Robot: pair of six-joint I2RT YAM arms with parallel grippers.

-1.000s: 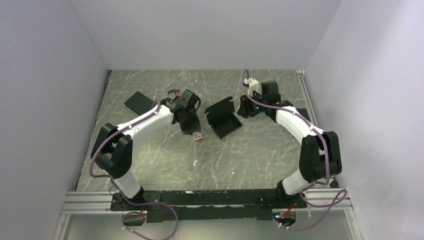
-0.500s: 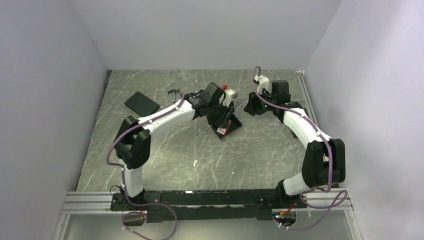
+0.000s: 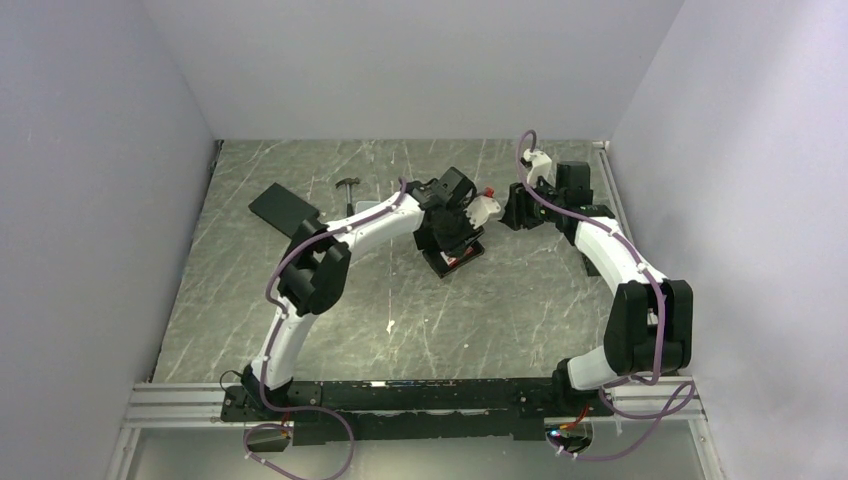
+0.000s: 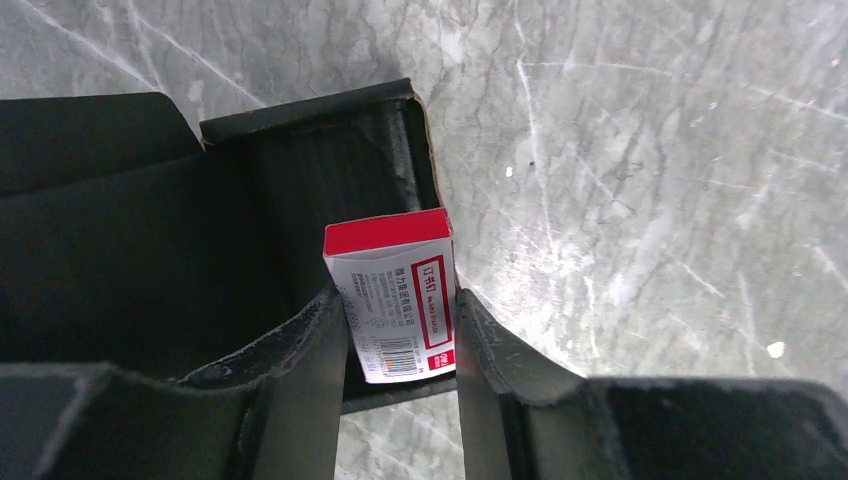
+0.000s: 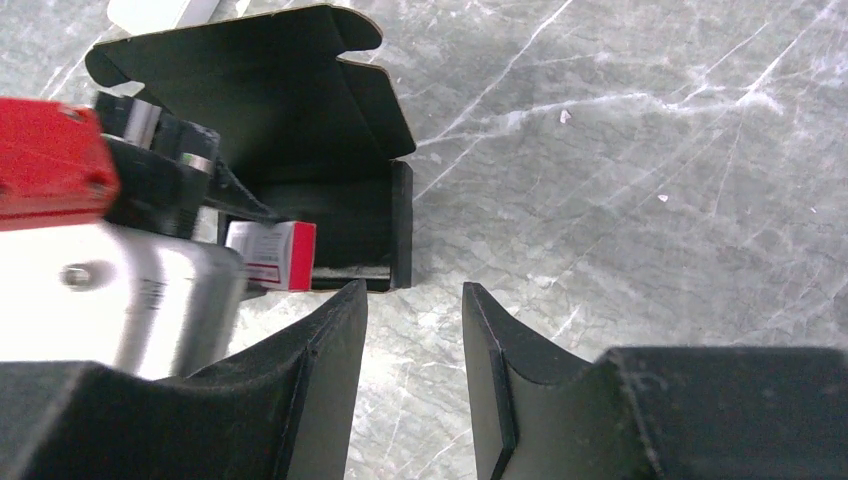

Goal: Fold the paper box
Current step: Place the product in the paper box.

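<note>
Left jaws part-open, clamped on red-white carton (image 4: 392, 300) over paper box (image 4: 330, 170). Right jaws part-open, empty. Risk: carton snags raised wall, drags box across worktop (image 4: 650, 200).

The only print I can find is on the small red and white carton (image 4: 395, 295) that my left gripper (image 4: 398, 300) holds between its fingers. In the left wrist view, its white face carries a red-framed label (image 4: 430, 300) with a few red characters. They look Chinese to me, but I cannot read them with certainty. Beside the label run lines of very small grey print, too fine to read. Lower on the same face stands a barcode (image 4: 397, 355); its digits I cannot make out.
</note>
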